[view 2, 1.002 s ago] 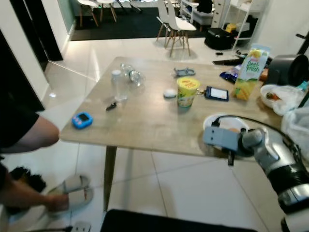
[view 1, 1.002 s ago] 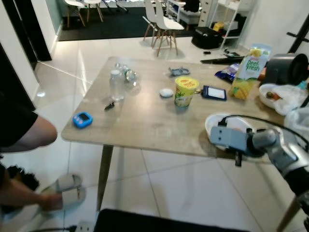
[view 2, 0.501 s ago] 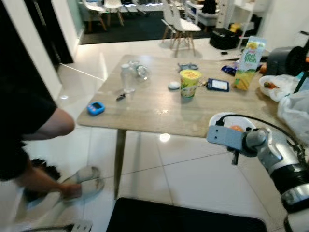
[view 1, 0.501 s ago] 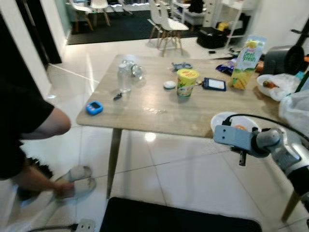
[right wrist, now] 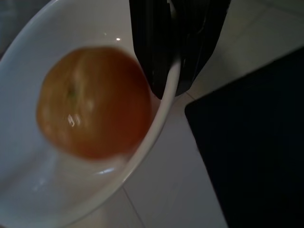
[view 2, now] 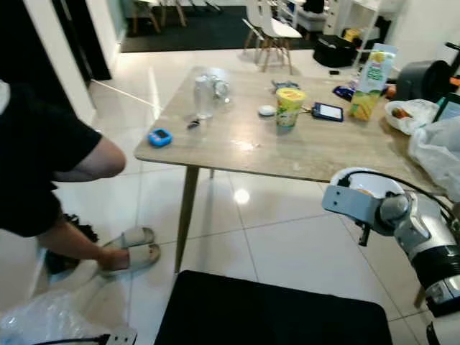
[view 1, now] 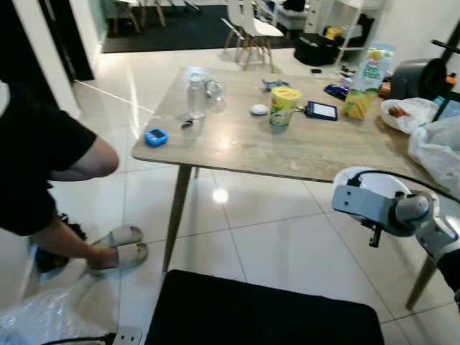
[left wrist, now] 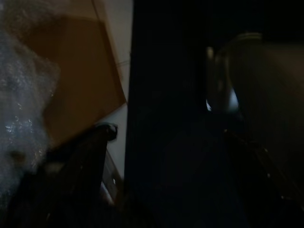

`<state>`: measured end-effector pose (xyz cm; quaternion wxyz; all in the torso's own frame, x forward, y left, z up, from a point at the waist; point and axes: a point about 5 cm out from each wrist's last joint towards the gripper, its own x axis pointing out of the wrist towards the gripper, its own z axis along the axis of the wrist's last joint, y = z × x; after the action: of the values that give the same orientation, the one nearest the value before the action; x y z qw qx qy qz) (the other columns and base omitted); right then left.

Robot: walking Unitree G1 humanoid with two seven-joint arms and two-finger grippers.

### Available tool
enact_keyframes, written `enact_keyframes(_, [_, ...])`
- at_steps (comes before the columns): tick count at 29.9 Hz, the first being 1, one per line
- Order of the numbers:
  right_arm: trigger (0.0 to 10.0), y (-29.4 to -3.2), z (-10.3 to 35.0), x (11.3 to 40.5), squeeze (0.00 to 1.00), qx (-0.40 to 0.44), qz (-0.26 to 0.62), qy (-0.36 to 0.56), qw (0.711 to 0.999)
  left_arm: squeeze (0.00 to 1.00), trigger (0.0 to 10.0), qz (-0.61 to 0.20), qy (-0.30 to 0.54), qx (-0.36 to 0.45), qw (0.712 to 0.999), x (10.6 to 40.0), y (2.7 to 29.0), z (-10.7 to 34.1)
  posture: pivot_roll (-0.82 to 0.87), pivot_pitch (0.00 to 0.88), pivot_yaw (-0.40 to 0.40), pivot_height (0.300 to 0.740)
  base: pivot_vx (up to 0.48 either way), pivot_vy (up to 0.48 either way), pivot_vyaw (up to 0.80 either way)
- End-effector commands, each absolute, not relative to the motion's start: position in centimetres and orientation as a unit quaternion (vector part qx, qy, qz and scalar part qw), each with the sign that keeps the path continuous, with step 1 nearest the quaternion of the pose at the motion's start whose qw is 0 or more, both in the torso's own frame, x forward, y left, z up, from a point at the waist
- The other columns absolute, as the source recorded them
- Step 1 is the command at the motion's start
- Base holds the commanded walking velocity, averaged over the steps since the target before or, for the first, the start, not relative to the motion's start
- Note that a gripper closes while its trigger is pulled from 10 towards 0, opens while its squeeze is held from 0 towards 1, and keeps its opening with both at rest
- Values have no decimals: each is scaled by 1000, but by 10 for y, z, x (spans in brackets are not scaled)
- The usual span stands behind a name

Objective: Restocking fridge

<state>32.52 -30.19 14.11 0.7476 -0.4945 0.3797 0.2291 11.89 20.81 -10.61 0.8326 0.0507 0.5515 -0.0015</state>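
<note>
— Bowl (right wrist: 57,199) first: where is it?

— White, held out over the tiled floor (view 1: 287,244) just off the near corner of the wooden table (view 2: 287,154), on the robot's right. The right gripper (right wrist: 176,61) has its black fingers clenched on the bowl's rim, and an orange fruit (right wrist: 92,102) lies inside.

— And the left gripper (left wrist: 166,156)?

— Its wrist view is very dark; I cannot tell whether its fingers are apart or together. Crinkled plastic (left wrist: 23,99) shows pale beside it.

— What's close by?

— A black panel (view 1: 259,309) at the robot's feet, and on its left a person's arm (view 2: 79,162) in a black sleeve, with grey slippers (view 2: 129,251) on the floor.

— Farther off?

— On the table: a blue gadget (view 1: 155,136) near the left edge, a clear bottle (view 1: 195,97), a yellow cup (view 1: 284,106), a dark phone (view 2: 328,112) and a juice carton (view 2: 372,72). White chairs (view 1: 251,29) stand beyond.
</note>
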Motion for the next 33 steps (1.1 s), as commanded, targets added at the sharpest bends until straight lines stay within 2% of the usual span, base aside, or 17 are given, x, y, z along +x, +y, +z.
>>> enact_keyframes(1, [10000,-313,130,320,0,-482,204,398,754,0,10000,-1,550,52,833,119,210,-106,76,0,-9,740,0,0,0])
enact_keyframes(7, [10000,-325,91,304,0,-451,161,436,762,0,10000,-1,550,52,833,119,210,-106,81,0,-7,740,0,0,0])
enact_keyframes(14, [10000,-329,71,293,0,-432,132,449,771,0,10000,0,551,53,833,119,211,-105,81,0,-2,740,0,0,0])
enact_keyframes(16, [10000,-328,52,282,0,-418,124,462,773,0,10000,0,550,53,833,119,212,-105,81,0,-2,740,0,0,0])
enact_keyframes(21, [10000,-323,35,273,0,-406,123,472,773,0,10000,-1,550,53,834,120,211,-105,81,0,-1,740,0,0,0])
enact_keyframes(25, [10000,-315,11,258,0,-379,110,478,785,0,10000,-2,549,56,834,120,211,-105,79,0,-1,740,0,0,0])
enact_keyframes(33, [10000,-308,-10,240,0,-373,113,499,774,0,10000,-3,549,56,834,120,210,-105,78,0,-1,740,0,0,0])
